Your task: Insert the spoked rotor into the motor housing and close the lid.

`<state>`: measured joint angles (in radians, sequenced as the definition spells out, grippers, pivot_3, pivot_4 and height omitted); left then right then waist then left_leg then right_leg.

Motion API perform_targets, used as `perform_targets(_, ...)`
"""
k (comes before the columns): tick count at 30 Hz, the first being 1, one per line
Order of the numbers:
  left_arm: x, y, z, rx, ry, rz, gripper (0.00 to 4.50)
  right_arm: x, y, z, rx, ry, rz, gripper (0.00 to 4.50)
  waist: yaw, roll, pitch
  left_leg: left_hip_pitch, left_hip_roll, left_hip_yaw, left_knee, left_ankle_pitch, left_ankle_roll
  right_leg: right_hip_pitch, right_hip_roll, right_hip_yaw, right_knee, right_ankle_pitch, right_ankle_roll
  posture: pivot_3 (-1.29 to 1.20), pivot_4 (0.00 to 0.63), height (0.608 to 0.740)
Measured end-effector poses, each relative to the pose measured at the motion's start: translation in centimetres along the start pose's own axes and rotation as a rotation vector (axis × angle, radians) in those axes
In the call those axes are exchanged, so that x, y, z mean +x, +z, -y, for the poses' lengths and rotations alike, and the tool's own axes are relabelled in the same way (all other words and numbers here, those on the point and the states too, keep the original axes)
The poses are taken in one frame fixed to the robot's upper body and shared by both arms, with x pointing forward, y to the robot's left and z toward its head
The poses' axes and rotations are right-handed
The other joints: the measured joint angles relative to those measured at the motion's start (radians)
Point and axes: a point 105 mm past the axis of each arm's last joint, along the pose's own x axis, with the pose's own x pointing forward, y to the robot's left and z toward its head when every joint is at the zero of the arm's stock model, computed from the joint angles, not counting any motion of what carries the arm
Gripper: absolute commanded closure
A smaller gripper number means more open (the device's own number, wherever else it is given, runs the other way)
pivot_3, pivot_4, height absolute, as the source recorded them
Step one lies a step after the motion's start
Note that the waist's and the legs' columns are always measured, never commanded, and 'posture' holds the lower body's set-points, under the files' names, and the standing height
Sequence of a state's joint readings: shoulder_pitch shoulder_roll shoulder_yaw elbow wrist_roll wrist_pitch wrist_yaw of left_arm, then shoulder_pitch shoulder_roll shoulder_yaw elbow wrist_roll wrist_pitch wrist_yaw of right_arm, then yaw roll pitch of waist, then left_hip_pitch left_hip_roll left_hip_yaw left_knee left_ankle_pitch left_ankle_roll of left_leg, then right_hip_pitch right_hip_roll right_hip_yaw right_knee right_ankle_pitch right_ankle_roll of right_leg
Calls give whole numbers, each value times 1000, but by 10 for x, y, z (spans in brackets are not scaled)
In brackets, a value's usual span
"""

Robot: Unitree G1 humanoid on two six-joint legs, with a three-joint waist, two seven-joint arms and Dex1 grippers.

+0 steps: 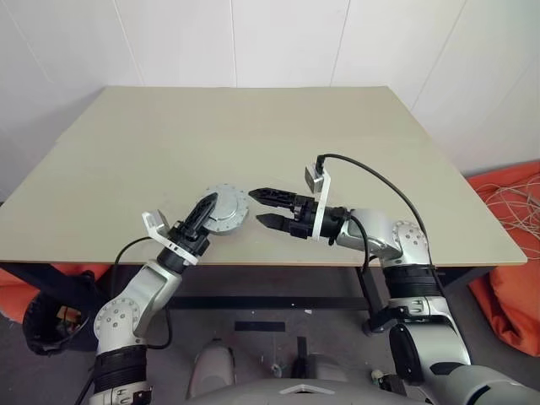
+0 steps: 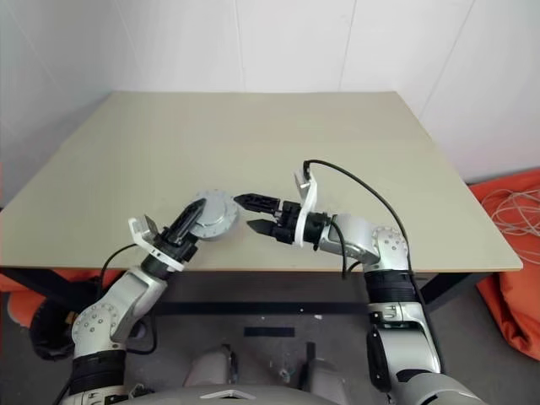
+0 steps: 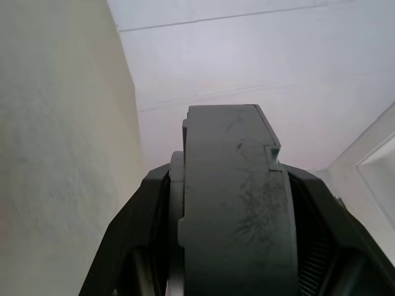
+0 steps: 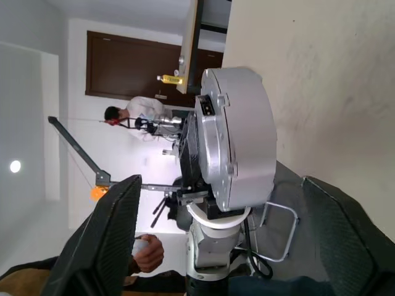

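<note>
Left gripper (image 1: 207, 208) holds the housing (image 1: 228, 207) over the table (image 1: 253, 126); right gripper (image 1: 263, 207) faces it, jaws wide.
Right wrist view adds a person (image 4: 139, 111) in the room behind.

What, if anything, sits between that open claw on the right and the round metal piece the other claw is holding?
Nothing visible. The right gripper is open and points at the motor housing, which the left gripper holds by its edge just above the table. Only a small bare gap lies between them.
</note>
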<state>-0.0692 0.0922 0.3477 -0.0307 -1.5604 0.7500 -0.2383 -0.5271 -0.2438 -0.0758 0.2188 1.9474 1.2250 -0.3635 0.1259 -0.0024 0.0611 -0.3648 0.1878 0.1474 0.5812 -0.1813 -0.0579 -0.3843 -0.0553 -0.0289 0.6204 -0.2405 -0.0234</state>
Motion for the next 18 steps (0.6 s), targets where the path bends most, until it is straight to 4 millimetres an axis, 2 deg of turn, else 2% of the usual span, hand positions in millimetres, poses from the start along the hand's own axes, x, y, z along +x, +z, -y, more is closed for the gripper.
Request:
perform_targets(5,8,43,-6,81,91,281,2412,-4,9,4,1,-37,41,0,0,-1,0,-2,0,0,1,0,0,1,0,0,-1,1,1,0,0,740)
perform_targets(9,-1,70,-16,101,214,489,2412,-3,6,6,-2,-52,27,0,-2,-2,-1,-3,0,0,1,0,0,0,0,0,-2,1,1,0,0,740)
perform_targets(14,-14,87,-26,87,336,666,2412,0,4,8,-5,-64,19,0,-1,-8,-1,-4,0,-1,3,0,0,0,0,-2,-1,2,1,0,0,740)
perform_targets(18,-19,104,-22,96,380,804,2412,0,4,10,-11,-78,17,0,-1,-12,-1,-4,0,-2,6,0,0,0,-1,-3,-1,3,4,0,0,740)
